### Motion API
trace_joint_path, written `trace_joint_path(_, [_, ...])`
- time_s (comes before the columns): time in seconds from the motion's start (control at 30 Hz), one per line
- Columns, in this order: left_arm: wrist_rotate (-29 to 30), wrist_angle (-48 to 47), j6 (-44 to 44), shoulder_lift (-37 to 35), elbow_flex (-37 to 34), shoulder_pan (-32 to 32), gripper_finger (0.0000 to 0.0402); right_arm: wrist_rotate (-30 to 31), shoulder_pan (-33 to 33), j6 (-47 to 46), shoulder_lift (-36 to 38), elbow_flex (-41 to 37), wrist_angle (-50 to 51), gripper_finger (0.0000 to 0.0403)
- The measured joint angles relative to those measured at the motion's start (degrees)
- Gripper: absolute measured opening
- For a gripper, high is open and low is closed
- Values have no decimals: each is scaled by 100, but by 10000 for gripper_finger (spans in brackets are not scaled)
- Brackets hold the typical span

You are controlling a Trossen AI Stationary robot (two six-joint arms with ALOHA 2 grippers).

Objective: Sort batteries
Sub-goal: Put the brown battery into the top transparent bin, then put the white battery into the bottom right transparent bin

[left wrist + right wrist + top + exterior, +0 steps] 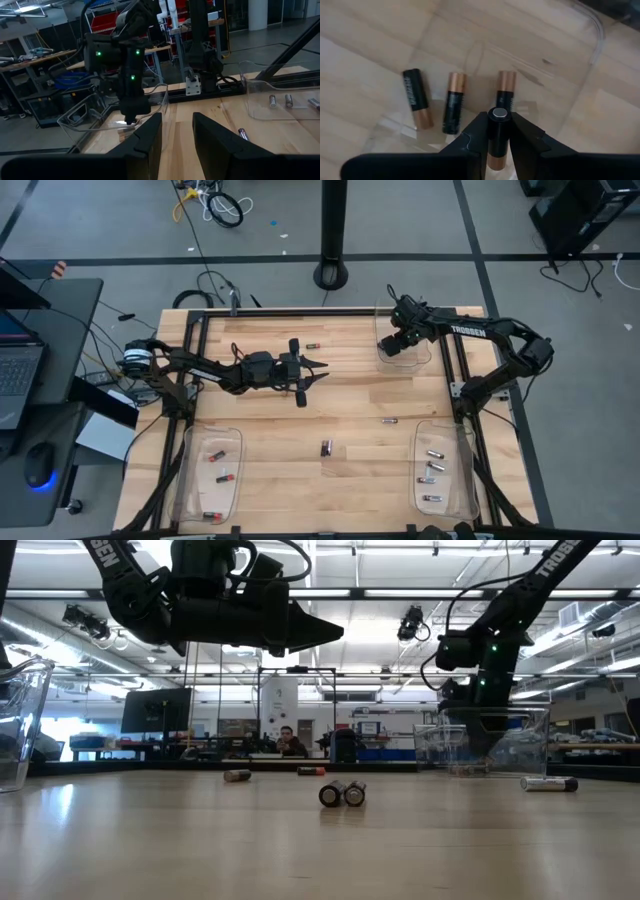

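Note:
My right gripper (392, 346) hangs over the clear tray (412, 358) at the table's far right, pointing steeply down and shut on a black-and-copper battery (498, 137). Three like batteries (454, 102) lie on that tray's floor below it. My left gripper (312, 370) hovers level above the table's middle, open, with nothing between its fingers (150, 137). Loose batteries lie on the wood: two far (313, 345), one right of centre (390, 420), and a pair side by side near the middle (341, 794). My right gripper pinches the battery's long sides (498, 145) between its two fingers, coming from above and pointing steeply down. The battery's silvery end cap (499, 114) shows past the fingertips and its copper end (497, 162) lies farther back. It hangs clear above the tray floor.
Two more clear trays sit at the near edge, one left (190, 480) and one right (462, 480), each holding several batteries. Dark frame rails (330, 313) run along the table's far edge and sides. Bare wood lies between the trays.

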State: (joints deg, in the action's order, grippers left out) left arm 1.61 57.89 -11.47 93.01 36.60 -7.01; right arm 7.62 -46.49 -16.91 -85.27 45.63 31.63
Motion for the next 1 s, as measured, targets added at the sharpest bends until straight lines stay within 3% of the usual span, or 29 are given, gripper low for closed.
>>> trace_joint_path(0.6, [-190, -2, 313, 0, -2, -1, 115, 186, -60, 466, 71, -65, -4, 90])
trace_joint_path(0.8, [-190, -68, 352, 0, -2, -1, 91, 222, -10, 627, 597, -65, 213, 57])
trace_joint_path(1.0, [-262, -286, 442, 0, 4, -2, 65, 685, 264, 813, 1648, -63, 574, 9])
